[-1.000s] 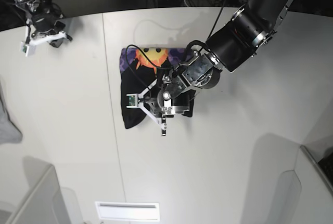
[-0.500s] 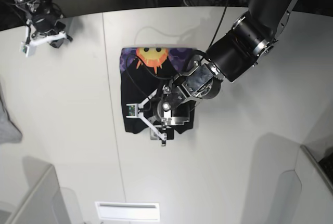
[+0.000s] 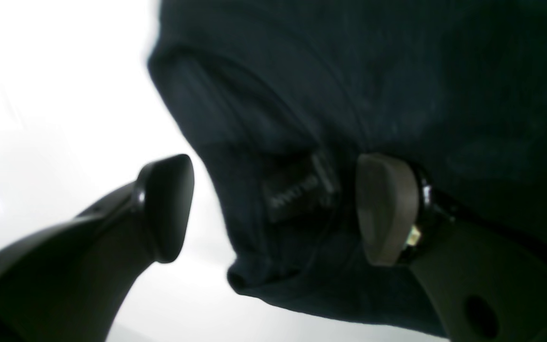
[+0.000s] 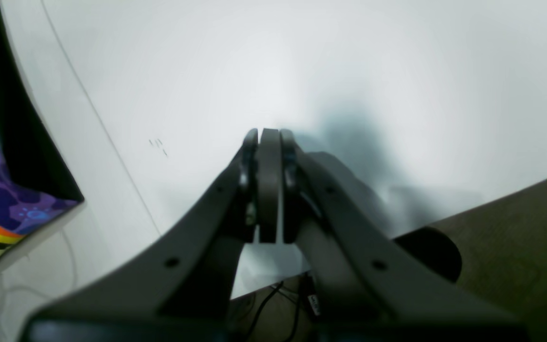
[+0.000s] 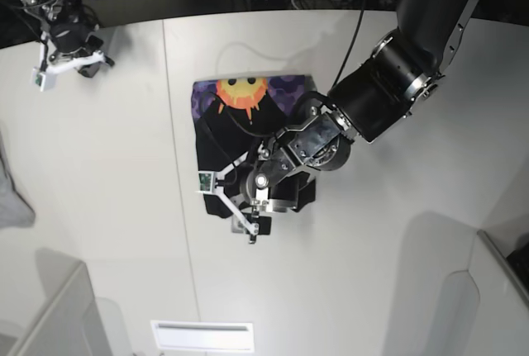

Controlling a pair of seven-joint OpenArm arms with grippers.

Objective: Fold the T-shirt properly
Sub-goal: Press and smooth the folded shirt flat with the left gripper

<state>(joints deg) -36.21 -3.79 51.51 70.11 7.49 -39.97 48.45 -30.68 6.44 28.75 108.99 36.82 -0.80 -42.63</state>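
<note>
The T-shirt (image 5: 240, 125) is lying folded into a compact, roughly square bundle near the middle of the white table, its black cloth facing up over most of the bundle. Along the far edge the print is showing: an orange-yellow smiling sun flanked by purple clouds. In the left wrist view the near edge of the shirt (image 3: 349, 95) is bulging in soft dark folds, with a small sewn label showing just inside the hem, its text too blurred to read.
</note>
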